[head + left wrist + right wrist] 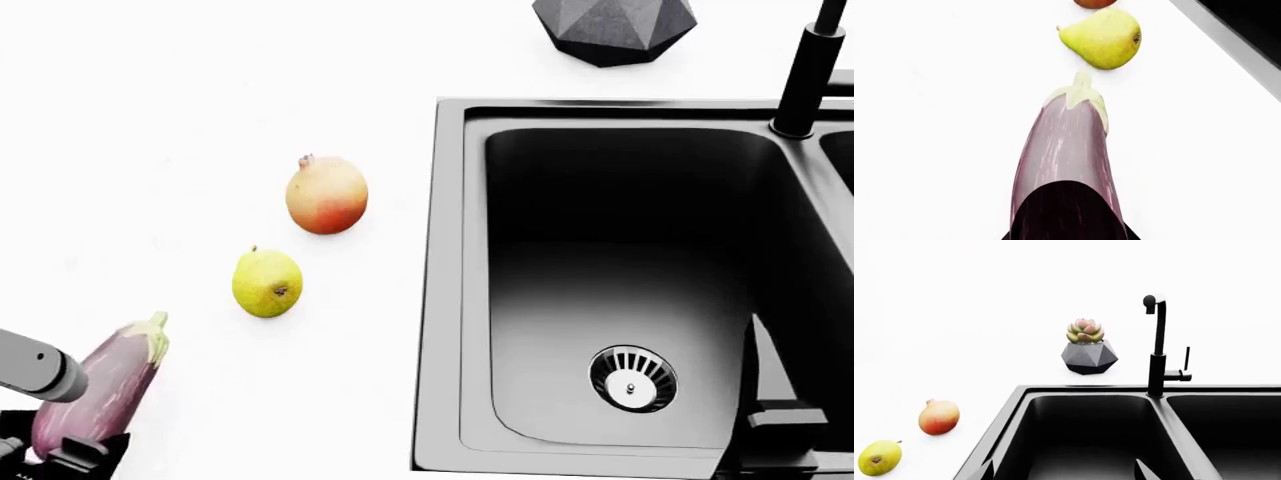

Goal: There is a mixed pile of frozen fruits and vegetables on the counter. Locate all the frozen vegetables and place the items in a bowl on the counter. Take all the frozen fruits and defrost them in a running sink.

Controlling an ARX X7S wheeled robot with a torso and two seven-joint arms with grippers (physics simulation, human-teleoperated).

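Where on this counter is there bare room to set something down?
The white counter is bare left of the blushed yellow-orange fruit and yellow-green pear, and behind them toward the dark faceted plant pot. It is tighter between the pear and the purple eggplant, and along the dark sink's rim.

We see a glossy, smooth eggplant streaked white, a matt bright counter, a satin dark sink with a shiny steel strainer, and a matt faceted pot.
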